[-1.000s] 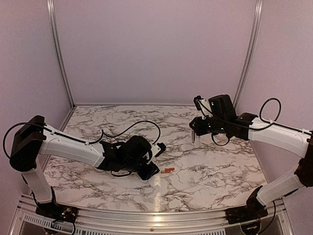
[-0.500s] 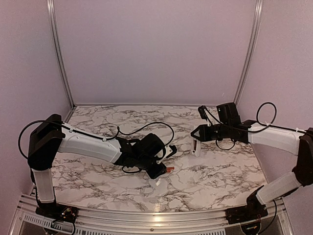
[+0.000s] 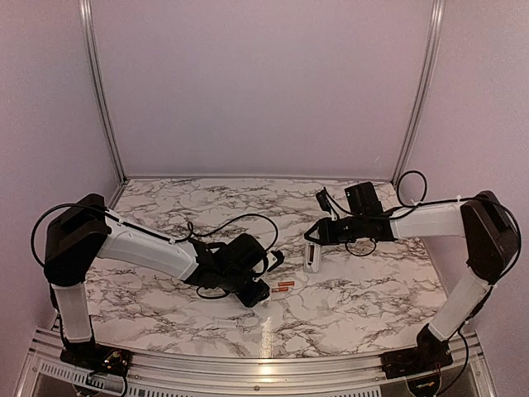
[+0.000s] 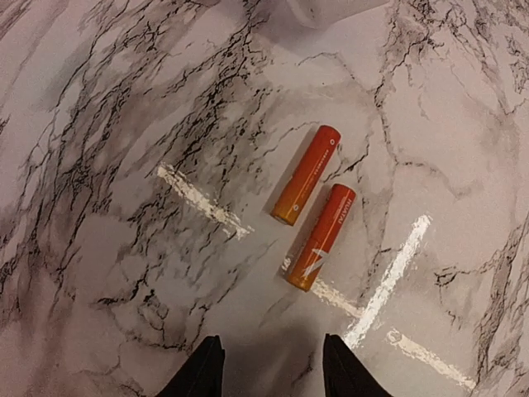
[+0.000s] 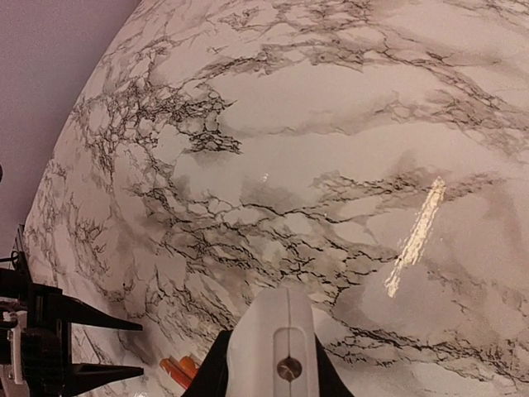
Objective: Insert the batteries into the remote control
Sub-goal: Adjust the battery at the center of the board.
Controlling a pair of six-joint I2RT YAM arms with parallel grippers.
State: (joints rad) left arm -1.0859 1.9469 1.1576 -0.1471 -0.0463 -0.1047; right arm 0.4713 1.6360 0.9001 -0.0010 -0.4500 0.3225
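Two orange-red batteries [image 3: 283, 287] lie side by side on the marble table; the left wrist view shows one [image 4: 306, 174] beside the other [image 4: 321, 236], both tilted. My left gripper [image 3: 263, 284] [image 4: 271, 368] is open and empty, just short of them. My right gripper [image 3: 313, 246] [image 5: 269, 374] is shut on the white remote control [image 3: 310, 257] [image 5: 278, 350], holding it by one end, its free end hanging down over the table right of the batteries. The batteries also show low in the right wrist view [image 5: 179, 370].
The marble table [image 3: 347, 289] is walled by pale panels at the back and sides, with metal posts [image 3: 99, 91] at the rear corners. A black cable [image 3: 240, 213] loops over the left arm. The left gripper's fingers [image 5: 91, 318] show at the right wrist view's left edge.
My right arm has swung left and lowered the remote toward the table's middle, close to the batteries. My left gripper has drawn back a little, uncovering both batteries.
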